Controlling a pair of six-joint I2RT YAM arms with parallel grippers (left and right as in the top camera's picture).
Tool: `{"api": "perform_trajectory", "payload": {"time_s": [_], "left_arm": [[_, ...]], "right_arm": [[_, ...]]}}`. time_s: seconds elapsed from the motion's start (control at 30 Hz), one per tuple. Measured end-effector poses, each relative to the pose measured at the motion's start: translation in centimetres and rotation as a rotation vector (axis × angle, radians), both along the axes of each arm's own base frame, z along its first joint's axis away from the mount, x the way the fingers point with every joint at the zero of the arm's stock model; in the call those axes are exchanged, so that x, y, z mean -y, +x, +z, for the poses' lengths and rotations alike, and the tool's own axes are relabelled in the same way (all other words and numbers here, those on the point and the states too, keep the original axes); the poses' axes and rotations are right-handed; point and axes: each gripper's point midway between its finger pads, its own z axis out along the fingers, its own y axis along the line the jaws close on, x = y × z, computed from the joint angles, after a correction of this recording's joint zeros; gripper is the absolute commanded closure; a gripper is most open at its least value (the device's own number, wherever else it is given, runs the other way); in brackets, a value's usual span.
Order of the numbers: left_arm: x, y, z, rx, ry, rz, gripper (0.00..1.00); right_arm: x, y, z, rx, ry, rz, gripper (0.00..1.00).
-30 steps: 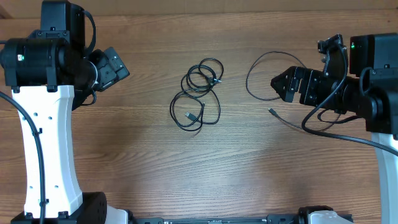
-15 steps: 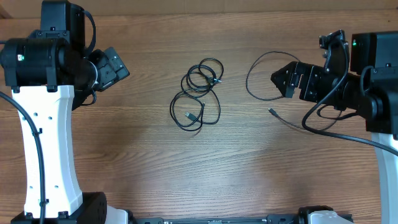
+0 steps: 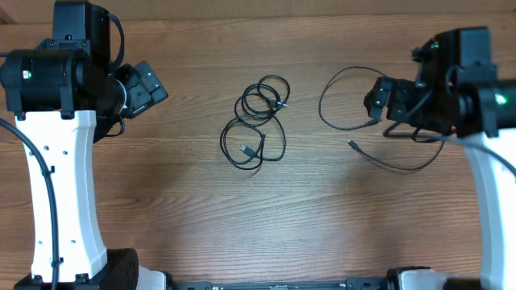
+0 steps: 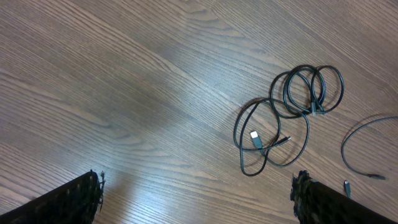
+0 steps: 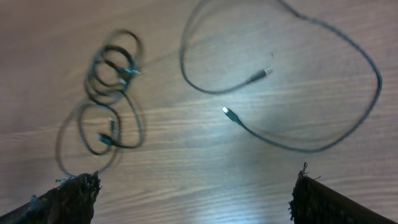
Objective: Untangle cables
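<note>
Black cables [image 3: 261, 113] on wooden table [image 3: 185, 217]

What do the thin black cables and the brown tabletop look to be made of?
Coiled bundle of thin black cables and loose thin black cable: probably rubber or plastic sheathing with a matte finish, since they bend into soft loops. The small plug tip glints pale, so it is likely metal. Brown tabletop: wood or wood-look laminate, with clear grain lines and a smooth, soft sheen under the light.
</note>
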Motion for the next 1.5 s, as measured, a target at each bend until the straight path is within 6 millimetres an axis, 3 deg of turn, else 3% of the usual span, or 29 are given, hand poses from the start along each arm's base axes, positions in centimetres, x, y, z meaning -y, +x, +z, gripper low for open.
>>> {"api": "perform_trajectory", "payload": {"time_s": [0.17, 0.3, 0.4, 0.53, 0.77, 0.9, 1.27, 1.4, 1.5], "left_arm": [[0.0, 0.0, 0.0, 0.000, 0.000, 0.000, 0.00], [0.0, 0.0, 0.0, 0.000, 0.000, 0.000, 0.00], [0.0, 0.0, 0.0, 0.000, 0.000, 0.000, 0.00], [0.0, 0.0, 0.0, 0.000, 0.000, 0.000, 0.01], [0.0, 0.0, 0.0, -0.001, 0.000, 0.000, 0.01], [0.0, 0.0, 0.0, -0.001, 0.000, 0.000, 0.00], [0.0, 0.0, 0.0, 0.000, 0.000, 0.000, 0.00], [0.0, 0.0, 0.0, -0.001, 0.000, 0.000, 0.00], [0.0, 0.0, 0.0, -0.001, 0.000, 0.000, 0.00]], "right_arm": [[-0.7, 1.2, -2.9, -0.103, 0.027, 0.012, 0.00], [-1.6, 2.4, -3.9, -0.115, 0.076, 0.028, 0.00], [-1.2, 3.1, -4.4, -0.126, 0.081, -0.057, 0.00], [2.3, 3.6, -5.4, -0.160, 0.044, -0.288, 0.00], [10.7, 3.1, -8.2, -0.259, 0.016, -0.641, 0.00], [12.7, 2.0, -11.1, -0.388, 0.004, -0.719, 0.00], [13.0, 1.5, -15.7, -0.500, 0.005, -0.732, 0.00], [12.7, 0.8, -18.5, -0.527, 0.007, -0.731, 0.00], [12.3, 0.2, -20.5, -0.543, 0.020, -0.727, 0.06]]}}
